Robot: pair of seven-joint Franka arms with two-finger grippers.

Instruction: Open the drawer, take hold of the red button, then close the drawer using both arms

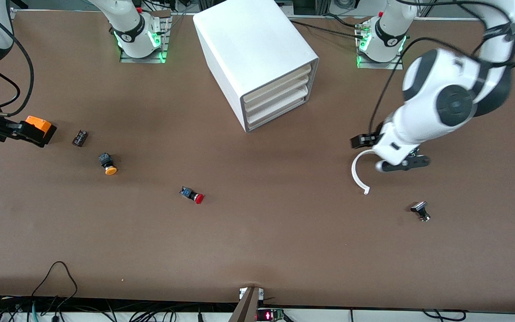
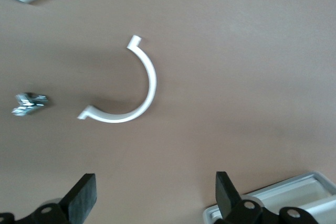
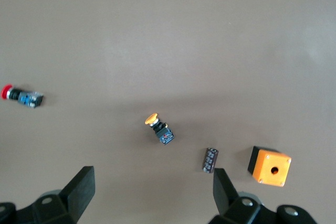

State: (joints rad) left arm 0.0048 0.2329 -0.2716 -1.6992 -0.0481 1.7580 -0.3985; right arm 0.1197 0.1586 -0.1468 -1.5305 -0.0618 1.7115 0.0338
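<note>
Front view, top centre: white cabinet [image 1: 257,58] standing on brown table [image 1: 284,250], turned at an angle. Three drawers [image 1: 277,96] stacked in its face, cream strips showing, all pushed in flush. Cannot tell which of the three is the target.

Red-capped button [image 1: 193,195] lying on its side on bare table, a little below mid-height of the frame. Nearer the front camera than the cabinet, well apart from it, touched by nothing. Red cap pointing mostly toward the right of the frame, black-and-blue body at the other end.

Left gripper [image 2: 155,203] hanging over the table toward the left arm's end, at mid-height of the frame. Fingers [image 2: 79,198] spread wide, nothing between them. Directly under it a white C-shaped clip [image 1: 358,172], flat on the table. Black-topped silver button [image 1: 420,210] lower in the frame, near the clip but apart from it.

Right gripper [image 3: 152,198] out at the edge of the frame at the right arm's end, over the table. Fingers [image 3: 81,187] likewise wide apart and holding nothing. Orange box [image 1: 38,129] just beside it on the table, then a small dark component [image 1: 80,137], then the orange-capped button [image 1: 107,163] slightly lower. All three separate from one another and well apart from the red-capped button.
</note>
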